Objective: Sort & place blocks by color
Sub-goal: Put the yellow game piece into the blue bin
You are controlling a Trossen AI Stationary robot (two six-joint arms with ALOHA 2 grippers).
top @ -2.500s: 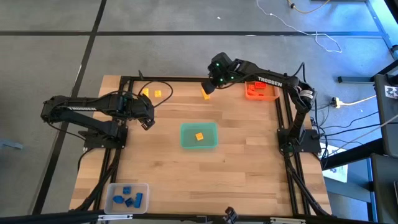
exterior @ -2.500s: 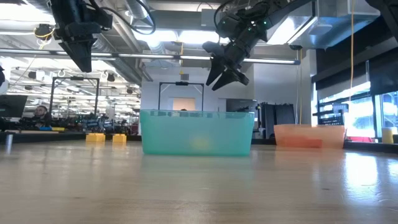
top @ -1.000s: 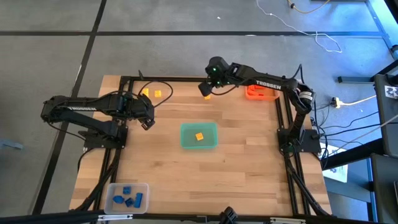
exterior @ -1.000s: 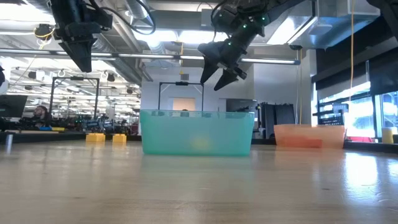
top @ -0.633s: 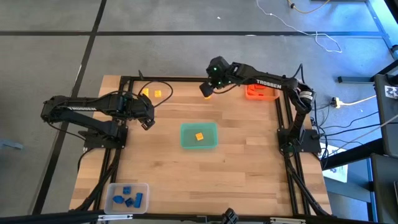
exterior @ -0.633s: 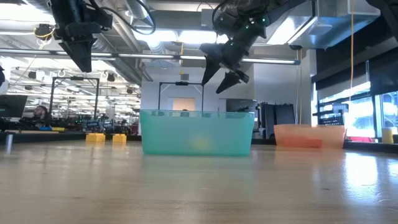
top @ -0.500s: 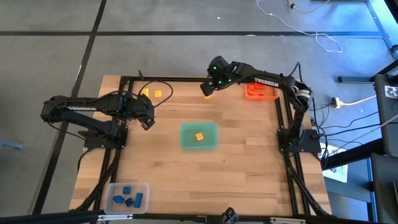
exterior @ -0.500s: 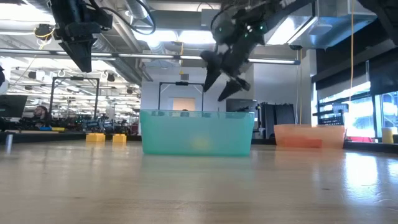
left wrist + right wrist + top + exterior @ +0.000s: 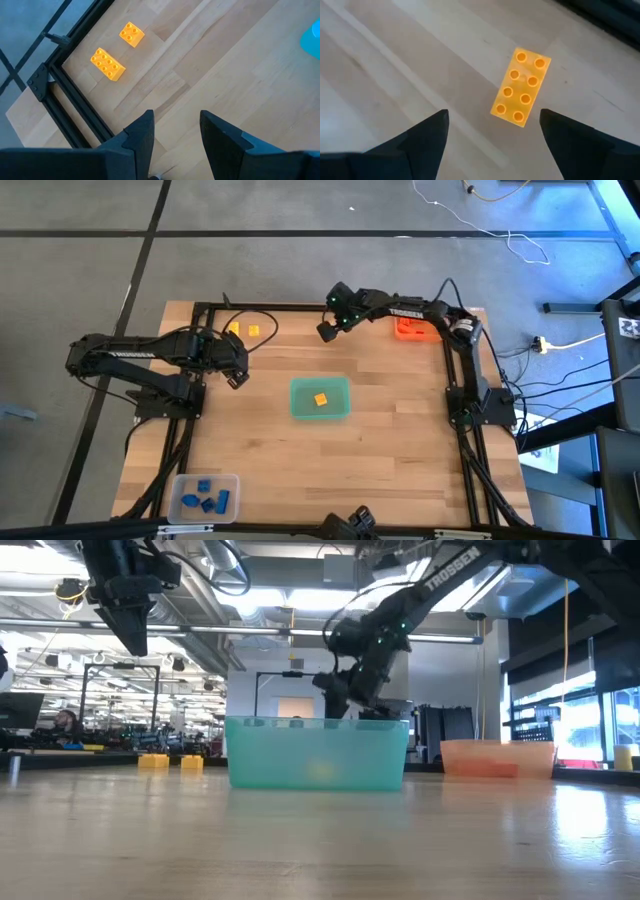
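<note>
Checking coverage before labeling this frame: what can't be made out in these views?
- Yellow brick under the right hand: hidden by the arm in the high view; only the right wrist view shows it.
- Green tray contents: only a faint blur through its wall in the low view.
- Orange tray: partly covered by the right arm in the high view; brick count unclear.
- Blue bricks: too small to count in the high view.
- Left hand: fingertips cut off by the picture's edge in the left wrist view.

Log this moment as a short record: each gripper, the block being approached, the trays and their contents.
right gripper: open, above a yellow eight-stud block, not touching it
left gripper: open, empty, hovering at the table's left
loose yellow blocks: three, two far left of table, one under the right gripper
green tray: one yellow block
clear tray: blue blocks
orange tray: orange-red blocks, count unclear
</note>
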